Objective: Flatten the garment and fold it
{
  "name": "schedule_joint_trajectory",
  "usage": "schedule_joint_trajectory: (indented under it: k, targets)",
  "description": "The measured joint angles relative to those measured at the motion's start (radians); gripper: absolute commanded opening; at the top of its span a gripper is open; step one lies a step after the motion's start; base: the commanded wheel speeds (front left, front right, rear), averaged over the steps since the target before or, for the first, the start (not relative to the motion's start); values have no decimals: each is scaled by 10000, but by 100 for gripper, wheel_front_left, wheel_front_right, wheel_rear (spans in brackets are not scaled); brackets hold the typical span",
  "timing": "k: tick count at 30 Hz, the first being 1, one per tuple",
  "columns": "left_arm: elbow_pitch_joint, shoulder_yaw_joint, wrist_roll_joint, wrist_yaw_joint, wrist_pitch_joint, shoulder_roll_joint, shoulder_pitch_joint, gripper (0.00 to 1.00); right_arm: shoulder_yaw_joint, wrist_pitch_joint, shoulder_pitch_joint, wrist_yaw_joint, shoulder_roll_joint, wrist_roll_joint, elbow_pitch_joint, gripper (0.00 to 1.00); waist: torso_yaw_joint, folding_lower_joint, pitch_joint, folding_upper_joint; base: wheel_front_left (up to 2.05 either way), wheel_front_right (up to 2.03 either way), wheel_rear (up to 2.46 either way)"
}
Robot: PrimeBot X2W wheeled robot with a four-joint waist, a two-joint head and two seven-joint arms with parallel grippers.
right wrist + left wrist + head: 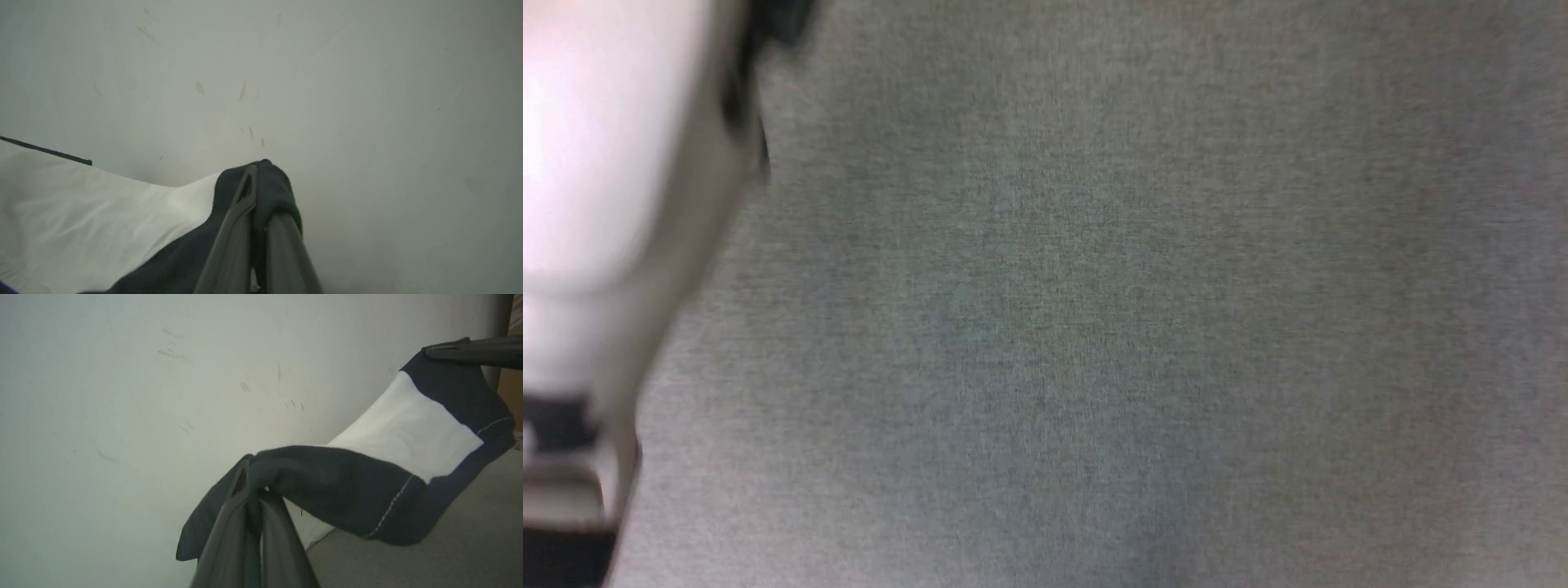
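Observation:
In the left wrist view the garment hangs stretched in the air, a white panel framed by black fabric with pale stitching. My left gripper is shut on a bunched black part of it at the lower middle. At the upper right, my right gripper pinches another black part. The right wrist view has my right gripper shut on black cloth that wraps over its fingertips, with the garment's white body spreading away to the left. The lower part of the garment is out of view.
A pale scuffed wall stands close behind the garment. A grey cloth-covered surface lies under it and spreads across the head view. A blurred pale forearm crosses the head view's left edge.

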Motion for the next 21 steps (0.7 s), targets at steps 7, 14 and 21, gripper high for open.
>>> schedule_joint_trajectory:
  k: [7, 14, 21]
  targets:
    - [-2660, -951, 240, 1290, 821, 1032, 4045, 0, -1160, 410, 4236, 0, 267, 274, -1979, 0, -24, -1, -1050, 0, 0, 0, 0]
    - [-3695, -1751, 456, 2811, 874, 1166, 7276, 0, -1889, 401, 7463, 0, 1114, 288, -3187, 0, -38, -2, -1949, 0, 0, 0, 0]
    - [-3308, -2197, 73, 3319, 587, 1143, 9104, 0, -2245, 265, 9639, 0, 1977, 205, -3440, 0, -48, 0, -2615, 0, 0, 0, 0]
